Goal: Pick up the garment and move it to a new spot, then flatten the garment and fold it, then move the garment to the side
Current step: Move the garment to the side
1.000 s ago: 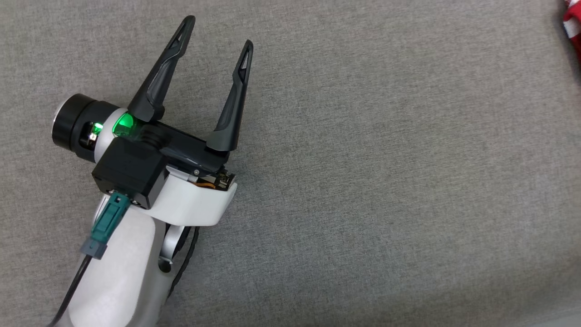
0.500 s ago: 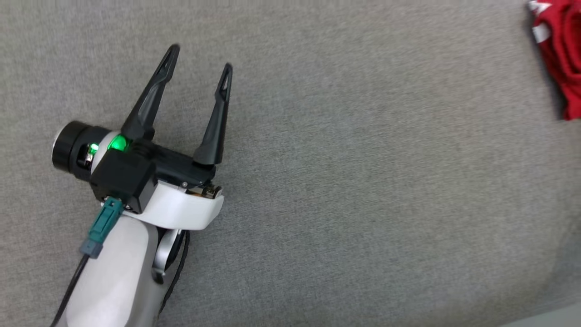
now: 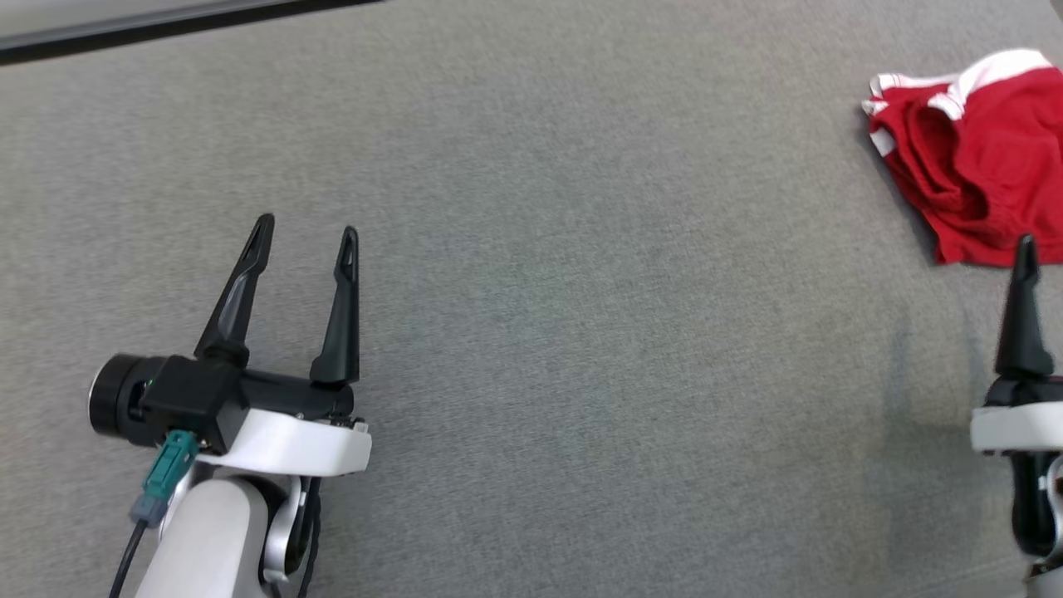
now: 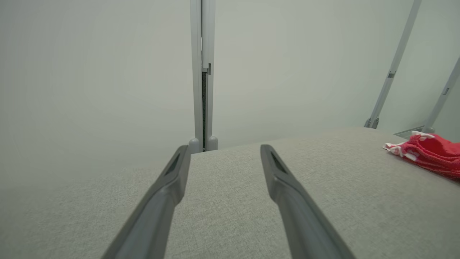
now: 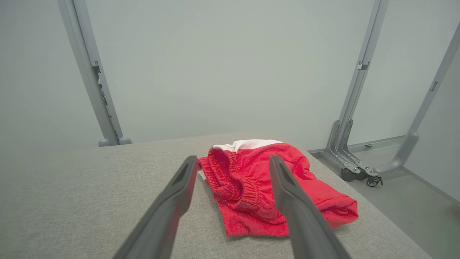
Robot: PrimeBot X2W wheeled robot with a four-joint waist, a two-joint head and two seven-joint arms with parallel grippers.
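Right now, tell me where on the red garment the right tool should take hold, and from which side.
Grip the bunched elastic waistband, the raised ridge of the red garment, coming from its near side. That fold stands proud of the grey table, so fingers can likely close around it; the rest lies flatter. The right tool is open, its fingers framing that ridge.

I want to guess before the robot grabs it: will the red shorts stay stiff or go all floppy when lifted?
Probably floppy: the shorts lie crumpled in soft folds, so they would likely droop. They look thin, so probably light. The fuzzy grey table may grip them, so a push would likely bunch them rather than slide them.
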